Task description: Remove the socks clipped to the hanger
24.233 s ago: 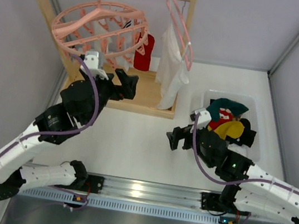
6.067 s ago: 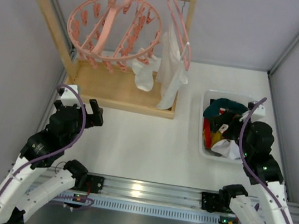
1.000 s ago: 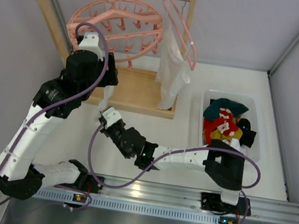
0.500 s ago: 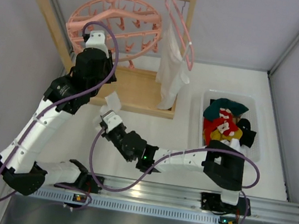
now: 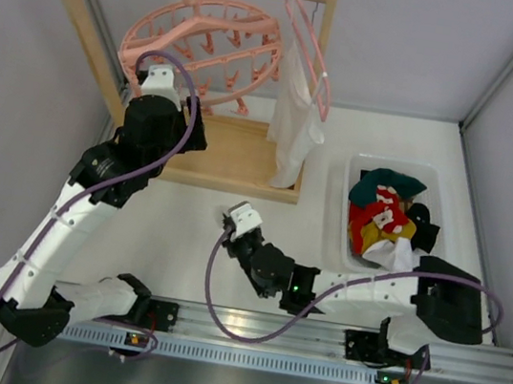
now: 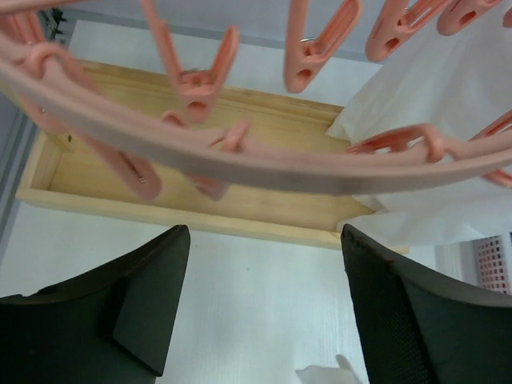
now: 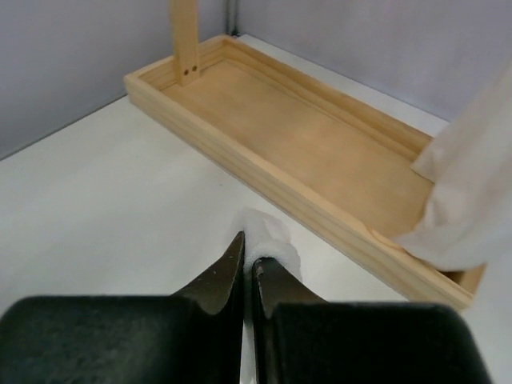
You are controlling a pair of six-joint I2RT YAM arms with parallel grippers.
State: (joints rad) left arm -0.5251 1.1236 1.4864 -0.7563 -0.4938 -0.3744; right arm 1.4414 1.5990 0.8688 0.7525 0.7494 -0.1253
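The round pink hanger (image 5: 202, 37) hangs from the wooden rack's bar, and its pegs (image 6: 196, 76) dangle bare. My left gripper (image 6: 264, 240) hovers just under the ring's front edge, open with nothing between its fingers. My right gripper (image 7: 246, 248) reaches left across the table (image 5: 234, 213), just in front of the rack's tray, and is shut on a small white sock (image 7: 270, 230). The sock's tip also shows low in the left wrist view (image 6: 328, 374). Several coloured socks (image 5: 384, 211) lie piled in the bin.
The wooden rack's base tray (image 5: 233, 155) sits under the hanger. A white cloth (image 5: 296, 111) hangs on a thin pink clothes hanger at the rack's right end. The clear bin (image 5: 361, 164) stands at the right of the table.
My right gripper has carried the white sock to the right, away from the rack's left end. My left gripper no longer touches the sock and has risen back under the ring.
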